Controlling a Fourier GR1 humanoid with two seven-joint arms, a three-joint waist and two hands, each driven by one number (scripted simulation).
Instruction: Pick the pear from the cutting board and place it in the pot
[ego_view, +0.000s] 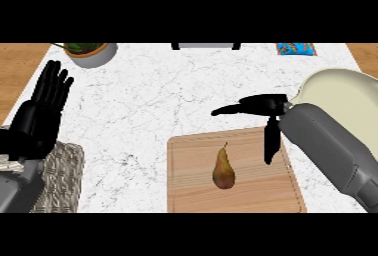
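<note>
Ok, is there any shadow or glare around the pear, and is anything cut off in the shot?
Head view: the pear lies evenly lit on the board, with no clear shadow or glare; the pot runs off the right edge, and the right hand hangs open above the board's far end; the left hand rests open at the left edge.

White marble counter (170, 85), wooden edges, potted plant (90, 51)

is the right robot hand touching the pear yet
Apart. The head view shows bare cutting board between the right robot hand and the pear.
</note>
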